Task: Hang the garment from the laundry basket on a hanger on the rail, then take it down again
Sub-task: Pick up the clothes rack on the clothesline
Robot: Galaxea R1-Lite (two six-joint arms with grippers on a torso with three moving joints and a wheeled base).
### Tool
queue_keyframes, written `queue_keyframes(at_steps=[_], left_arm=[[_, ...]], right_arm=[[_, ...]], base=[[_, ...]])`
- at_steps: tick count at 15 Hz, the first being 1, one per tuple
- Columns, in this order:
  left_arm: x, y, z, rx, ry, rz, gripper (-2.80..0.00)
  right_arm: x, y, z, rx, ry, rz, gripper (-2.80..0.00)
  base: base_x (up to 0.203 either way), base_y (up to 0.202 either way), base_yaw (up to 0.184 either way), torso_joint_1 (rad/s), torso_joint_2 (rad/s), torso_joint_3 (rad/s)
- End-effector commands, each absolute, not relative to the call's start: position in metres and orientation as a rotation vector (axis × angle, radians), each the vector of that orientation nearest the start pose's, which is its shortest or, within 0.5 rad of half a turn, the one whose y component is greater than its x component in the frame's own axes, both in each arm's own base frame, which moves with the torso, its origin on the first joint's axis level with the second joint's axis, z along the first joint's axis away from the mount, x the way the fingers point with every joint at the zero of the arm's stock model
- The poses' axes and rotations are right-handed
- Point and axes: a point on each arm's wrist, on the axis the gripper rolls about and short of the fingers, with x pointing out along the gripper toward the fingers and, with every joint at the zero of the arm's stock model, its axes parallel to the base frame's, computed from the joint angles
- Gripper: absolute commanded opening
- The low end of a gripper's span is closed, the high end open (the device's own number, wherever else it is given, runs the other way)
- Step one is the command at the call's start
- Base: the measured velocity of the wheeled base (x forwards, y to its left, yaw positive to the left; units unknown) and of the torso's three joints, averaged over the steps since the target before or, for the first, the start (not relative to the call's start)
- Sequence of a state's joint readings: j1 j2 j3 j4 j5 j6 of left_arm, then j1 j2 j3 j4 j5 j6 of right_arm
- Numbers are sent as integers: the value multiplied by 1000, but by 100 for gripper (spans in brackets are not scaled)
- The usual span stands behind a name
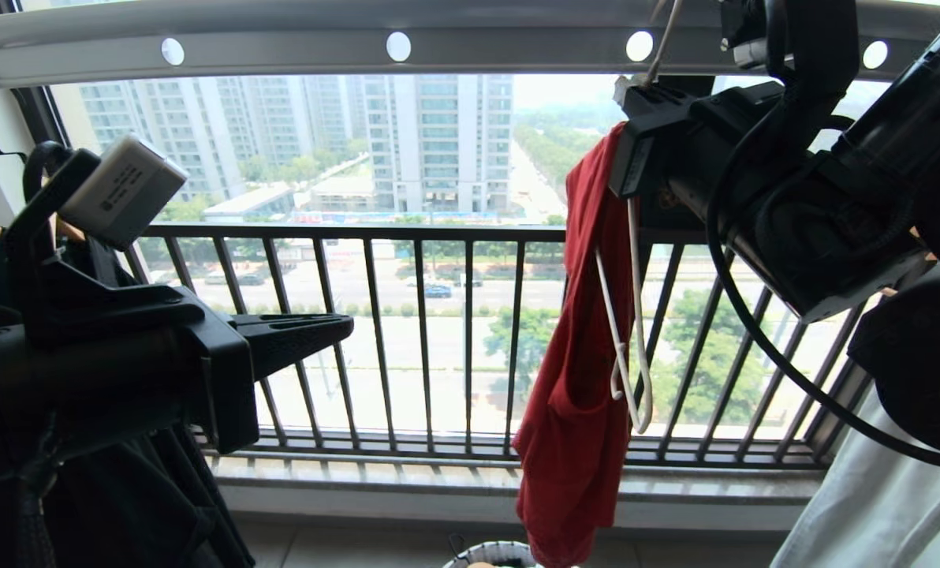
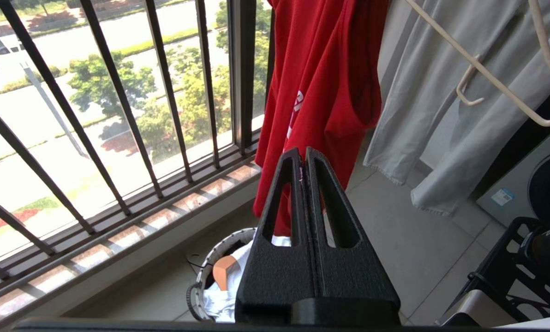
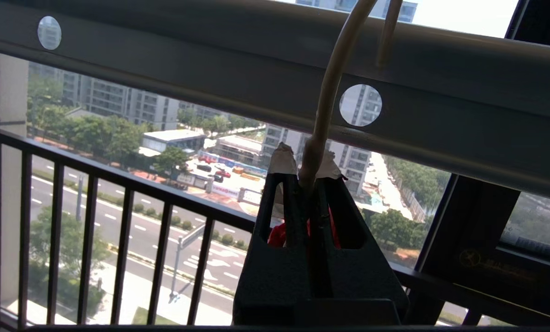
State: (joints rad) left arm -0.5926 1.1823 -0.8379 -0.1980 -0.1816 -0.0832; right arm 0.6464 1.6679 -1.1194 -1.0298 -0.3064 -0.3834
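Observation:
My right gripper point(image 1: 635, 95) is raised just under the rail point(image 1: 281, 51) at the upper right, shut on the stem of the cream hanger point(image 3: 330, 83). The stem climbs across the face of the rail point(image 3: 210, 69); its top runs out of view, so I cannot tell whether it rests on the rail. The hanger's point(image 1: 635, 315) body dangles steeply below the right gripper point(image 3: 305, 159). The red garment point(image 1: 580, 394) hangs bunched from it, down to the laundry basket point(image 1: 494, 552). My left gripper point(image 1: 344, 323) is shut and empty, left of the garment point(image 2: 321, 83).
A black railing point(image 1: 407, 315) runs along the window behind. A pale grey garment point(image 2: 441, 115) hangs to the right of the red one, and black clothing point(image 1: 123, 505) hangs at far left. The basket point(image 2: 210, 258) holds white cloth. A grey appliance point(image 2: 524, 184) stands at the right.

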Motion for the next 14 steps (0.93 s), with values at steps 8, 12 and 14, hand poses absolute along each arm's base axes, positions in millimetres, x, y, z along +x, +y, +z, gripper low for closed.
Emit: queue_keyframes(at_steps=[8, 12, 14], left_arm=[[144, -102, 275, -67, 187, -766, -280], [126, -91, 283, -109, 149, -796, -280], [116, -86, 280, -109, 186, -882, -280]], right_arm=[[210, 159, 331, -96, -283, 438, -280], [185, 148, 330, -45, -71, 735, -280], [177, 145, 328, -47, 7, 873, -280]], base=[[0, 0, 0, 0, 0, 0], [0, 0, 0, 0, 0, 0], [0, 0, 0, 0, 0, 0]])
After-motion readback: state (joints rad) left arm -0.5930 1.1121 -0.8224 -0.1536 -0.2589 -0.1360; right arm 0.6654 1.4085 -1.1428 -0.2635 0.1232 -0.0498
